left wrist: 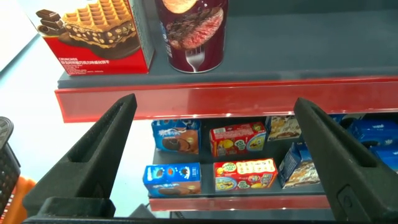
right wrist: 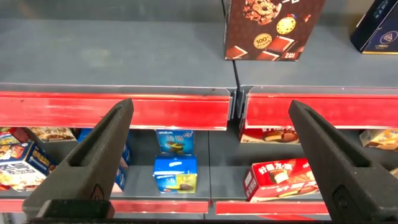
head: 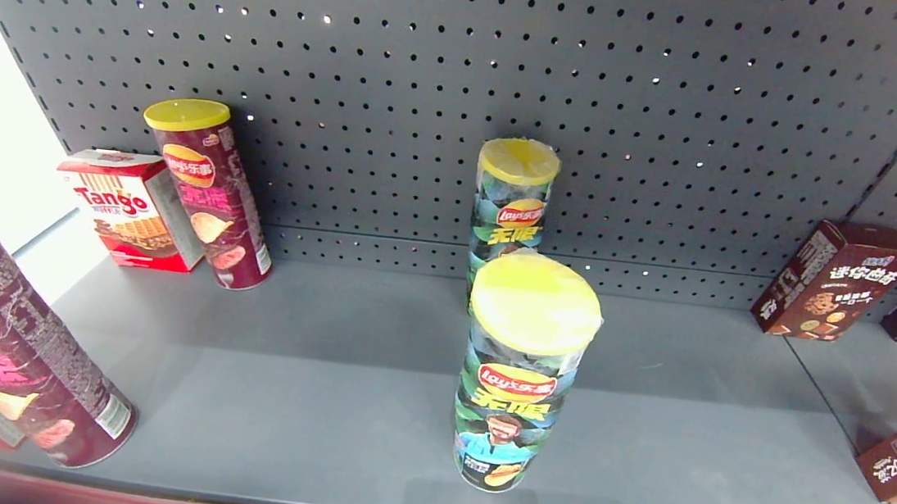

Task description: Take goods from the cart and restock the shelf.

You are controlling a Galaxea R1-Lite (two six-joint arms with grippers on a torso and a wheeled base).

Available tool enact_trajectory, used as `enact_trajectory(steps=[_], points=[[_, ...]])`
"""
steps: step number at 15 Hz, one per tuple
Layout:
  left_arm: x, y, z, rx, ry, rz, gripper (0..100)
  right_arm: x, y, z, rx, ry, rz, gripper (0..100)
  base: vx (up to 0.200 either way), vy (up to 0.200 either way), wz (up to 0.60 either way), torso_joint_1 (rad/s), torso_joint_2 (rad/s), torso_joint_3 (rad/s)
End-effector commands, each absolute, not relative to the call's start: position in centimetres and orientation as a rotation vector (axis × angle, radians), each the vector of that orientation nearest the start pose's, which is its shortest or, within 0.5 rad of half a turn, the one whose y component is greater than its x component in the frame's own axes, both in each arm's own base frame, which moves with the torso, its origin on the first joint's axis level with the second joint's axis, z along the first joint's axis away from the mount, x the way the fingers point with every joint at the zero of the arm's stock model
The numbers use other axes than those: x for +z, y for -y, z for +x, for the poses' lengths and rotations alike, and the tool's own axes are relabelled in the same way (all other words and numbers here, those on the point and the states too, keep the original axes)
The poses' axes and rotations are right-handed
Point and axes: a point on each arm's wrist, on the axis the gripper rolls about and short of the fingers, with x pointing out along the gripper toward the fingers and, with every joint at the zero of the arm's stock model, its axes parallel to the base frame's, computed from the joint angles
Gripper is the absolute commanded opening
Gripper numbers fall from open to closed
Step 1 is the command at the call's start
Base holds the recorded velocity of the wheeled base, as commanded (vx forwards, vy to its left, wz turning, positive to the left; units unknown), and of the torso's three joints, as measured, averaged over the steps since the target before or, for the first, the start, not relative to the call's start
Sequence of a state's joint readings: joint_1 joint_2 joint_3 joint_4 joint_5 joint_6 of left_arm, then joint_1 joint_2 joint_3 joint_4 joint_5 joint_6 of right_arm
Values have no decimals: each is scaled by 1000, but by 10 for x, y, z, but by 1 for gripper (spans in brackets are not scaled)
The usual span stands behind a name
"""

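Both arms empty: left claw [left wrist: 214,102] spread wide, level with red front edge [left wrist: 249,96] of shelf [head: 319,404]; right claw [right wrist: 211,104] spread wide too, just below brown cookie box [right wrist: 270,28]. On shelf: green chip can [head: 523,374] upright near front middle, second green can [head: 513,201] straight behind it by pegboard back [head: 435,53]. Maroon can [head: 207,192] and wafer box [head: 132,209] side by side at back left. Another maroon can [head: 11,350] at front left corner. Small boxes [left wrist: 242,174] on lower shelves
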State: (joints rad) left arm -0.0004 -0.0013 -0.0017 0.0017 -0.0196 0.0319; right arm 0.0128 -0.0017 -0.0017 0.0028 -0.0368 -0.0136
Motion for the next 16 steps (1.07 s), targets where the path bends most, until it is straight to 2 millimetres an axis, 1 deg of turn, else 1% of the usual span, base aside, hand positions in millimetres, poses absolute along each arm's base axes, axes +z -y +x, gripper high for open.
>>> enact_trajectory(steps=[1,12,13,16], points=[[75,0,-23,-21,-1,34,100,76,1,-23,-25,-2,-14,100,0,-200,0,2,2,7],[75,0,-23,-17,0,21,100,76,1,-23,-26,-2,-14,100,0,0,0,0,0,0],[76,0,-23,-15,0,21,100,76,1,-23,-26,-2,-14,100,-200,0,0,7,2,2],[75,0,-23,-18,-1,25,100,76,1,-23,-25,-2,-14,100,0,0,0,0,0,0]])
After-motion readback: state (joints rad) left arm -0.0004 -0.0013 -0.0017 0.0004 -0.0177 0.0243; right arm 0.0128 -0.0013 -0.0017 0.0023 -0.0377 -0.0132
